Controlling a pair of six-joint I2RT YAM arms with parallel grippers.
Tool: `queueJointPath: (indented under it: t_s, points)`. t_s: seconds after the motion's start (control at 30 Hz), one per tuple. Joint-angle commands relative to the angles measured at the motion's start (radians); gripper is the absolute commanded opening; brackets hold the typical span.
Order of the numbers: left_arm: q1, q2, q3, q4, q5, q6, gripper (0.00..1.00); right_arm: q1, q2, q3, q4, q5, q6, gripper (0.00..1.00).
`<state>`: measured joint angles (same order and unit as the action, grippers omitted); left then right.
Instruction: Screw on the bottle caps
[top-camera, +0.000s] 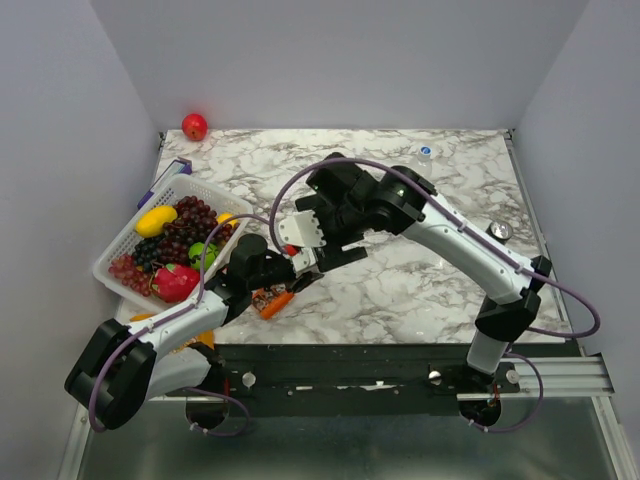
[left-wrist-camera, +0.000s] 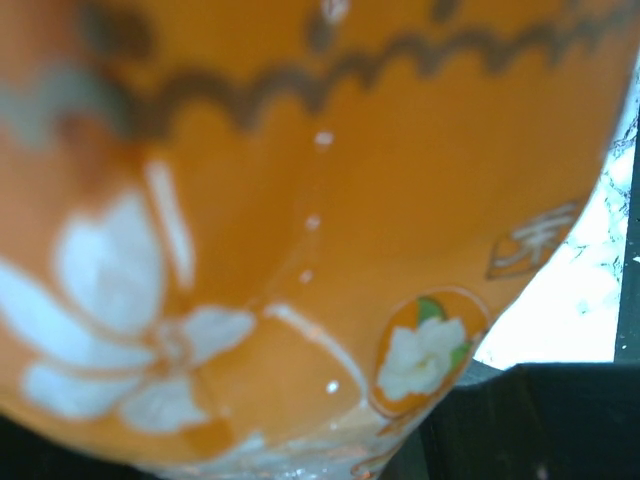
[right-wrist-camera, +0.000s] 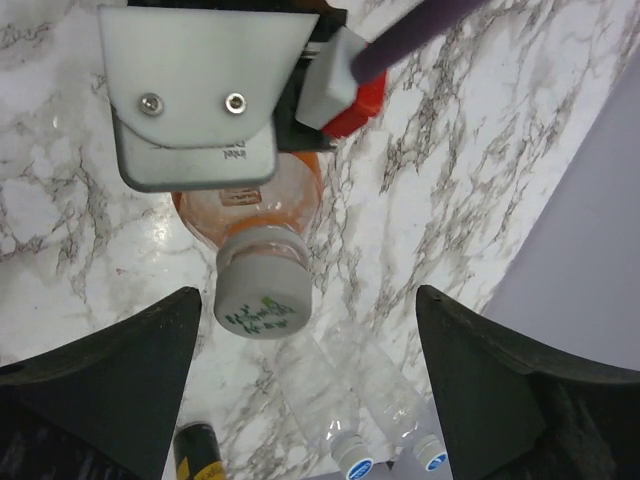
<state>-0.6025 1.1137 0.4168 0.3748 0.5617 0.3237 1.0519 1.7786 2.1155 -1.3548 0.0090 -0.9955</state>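
Nearest, at the table's near-left part, the left gripper (top-camera: 300, 268) is clamped on the orange bottle (right-wrist-camera: 250, 205). The left wrist view is filled with the bottle's glossy orange label (left-wrist-camera: 300, 250), printed with white flowers. On the bottle's neck sits a whitish cap (right-wrist-camera: 262, 295), round and matt, with green marks on its flat top. The right gripper (right-wrist-camera: 310, 350) hangs over that cap with its dark fingers (right-wrist-camera: 110, 380) spread wide to either side, touching neither cap nor bottle.

Just beside it, two clear bottles (right-wrist-camera: 345, 400) stand side by side on the table, smooth, colourless and see-through, each with a blue cap (right-wrist-camera: 350, 465) on. A dark can (right-wrist-camera: 195, 450) with a yellow band lies near them.

The table (top-camera: 420, 280) is a flat slab patterned like white marble with grey veins. At its left edge stands a white latticed plastic basket (top-camera: 120, 255) of grapes and other fruit. A red apple (top-camera: 194, 126) sits at the far-left corner. Plain pale grey walls close in the left, far and right sides.
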Motion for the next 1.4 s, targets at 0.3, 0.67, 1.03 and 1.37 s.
queueJointPath:
  t_s: [0.3,0.67,1.03,1.37]
  points:
    - [0.017,0.009,0.014,0.049,0.086,-0.127,0.00,-0.213,-0.160,-0.040,0.135,-0.550,0.326,1.00]
    - [0.018,0.066,0.122,-0.033,0.158,-0.172,0.00,-0.227,-0.251,-0.265,0.358,-0.661,0.324,0.89]
    - [0.018,0.067,0.131,-0.060,0.150,-0.166,0.00,-0.253,-0.263,-0.281,0.408,-0.639,0.336,0.84]
    - [0.018,0.048,0.117,-0.068,0.153,-0.140,0.00,-0.274,-0.249,-0.232,0.309,-0.678,0.344,0.89]
